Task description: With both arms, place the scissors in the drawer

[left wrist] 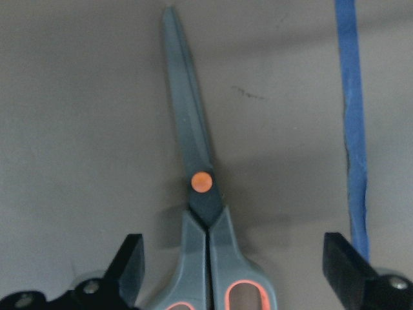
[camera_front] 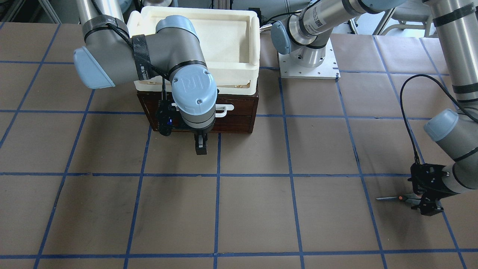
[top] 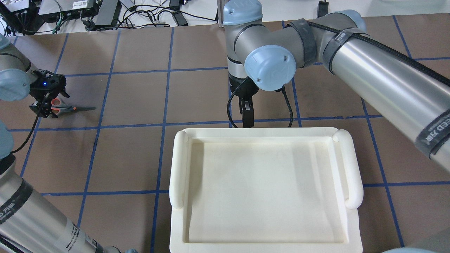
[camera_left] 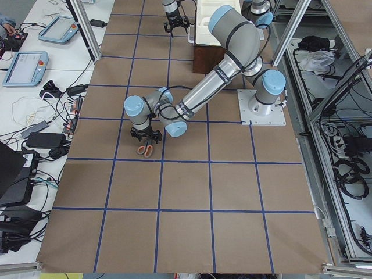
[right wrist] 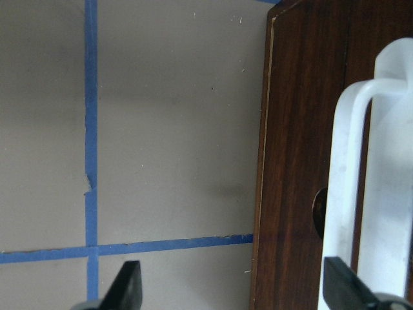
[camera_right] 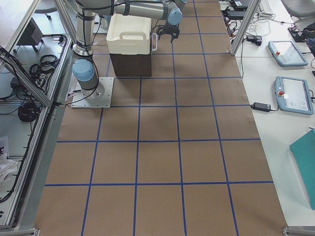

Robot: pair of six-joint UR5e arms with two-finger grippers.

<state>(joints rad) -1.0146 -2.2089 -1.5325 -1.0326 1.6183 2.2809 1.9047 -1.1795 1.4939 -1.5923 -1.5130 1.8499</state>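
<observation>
Scissors lay flat on the table, blades closed, well off to the robot's left and far from the drawer. In the overhead view their long axis ran roughly along the table's width: handles at the outer end and tips pointing inward, toward the table's middle. In the front-facing view the tips pointed to view-left. In the left wrist view the blades ran straight away from the cam, leaning slightly left, w/ the orange pivot dot about mid-frame.

Left gripper sat low over the handle end, jaws spread wide. One finger stood on each side of the grey handles, and neither touched them.

Right gripper hung in front of the dark-brown drawer front, jaws also apart and holding nothing. The white bar handle was by one fingertip; couldn't tell if they touched. Drawer front looked flush w/ its cabinet, i.e. shut. A cream foam tray sat on top of the cabinet.
</observation>
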